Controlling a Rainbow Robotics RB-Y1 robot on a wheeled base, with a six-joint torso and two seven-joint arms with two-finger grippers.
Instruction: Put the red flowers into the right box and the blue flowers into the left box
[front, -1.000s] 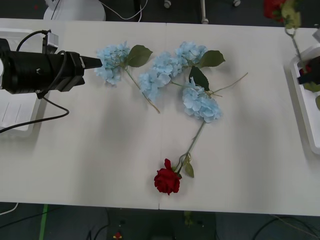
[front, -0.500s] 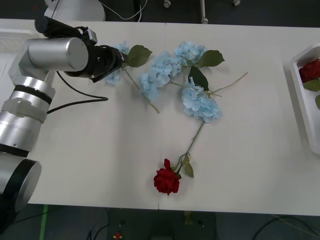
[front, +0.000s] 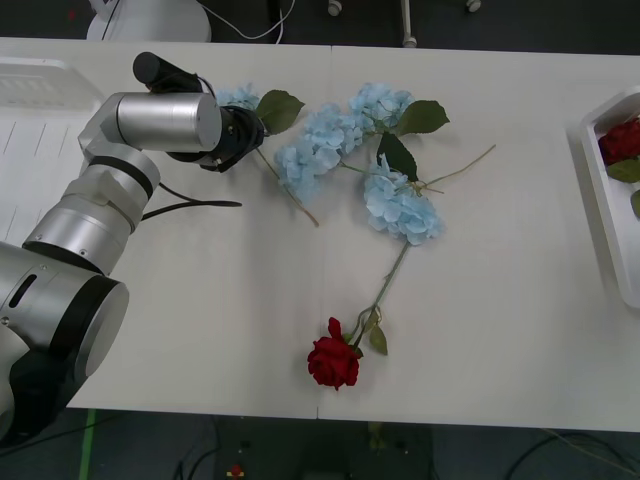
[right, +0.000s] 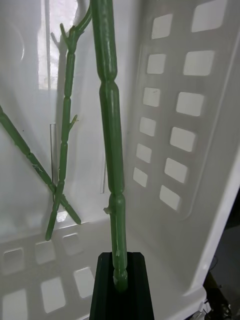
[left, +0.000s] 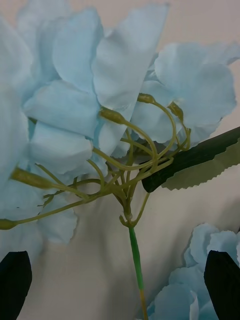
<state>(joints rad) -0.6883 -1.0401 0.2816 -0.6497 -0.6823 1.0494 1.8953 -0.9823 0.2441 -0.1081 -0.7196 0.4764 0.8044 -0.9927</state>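
Several blue flowers lie on the table: one (front: 237, 97) at the left, others (front: 318, 148) (front: 401, 206) toward the middle. My left gripper (front: 243, 130) hangs over the leftmost one. In the left wrist view its black fingers (left: 222, 282) stand open on either side of that cluster (left: 90, 100) and its thin stem (left: 135, 257). A single red flower (front: 334, 362) lies near the table's front edge. Another red bloom (front: 620, 140) rests in the right box (front: 603, 215). My right gripper (right: 119, 272) is shut on a green stem (right: 111, 125) inside a white box (right: 200, 150). The left box (front: 30, 150) sits at the far left.
Two more bare green stems (right: 62, 150) lie on the white box floor beside the held one. Green leaves (front: 278, 110) (front: 425, 117) spread among the blue clusters. Open tabletop (front: 200, 300) stretches between the blue flowers and the front edge.
My left arm swung from the left box across to the leftmost blue flower and now covers part of it. The right arm has left the front view at the right edge.
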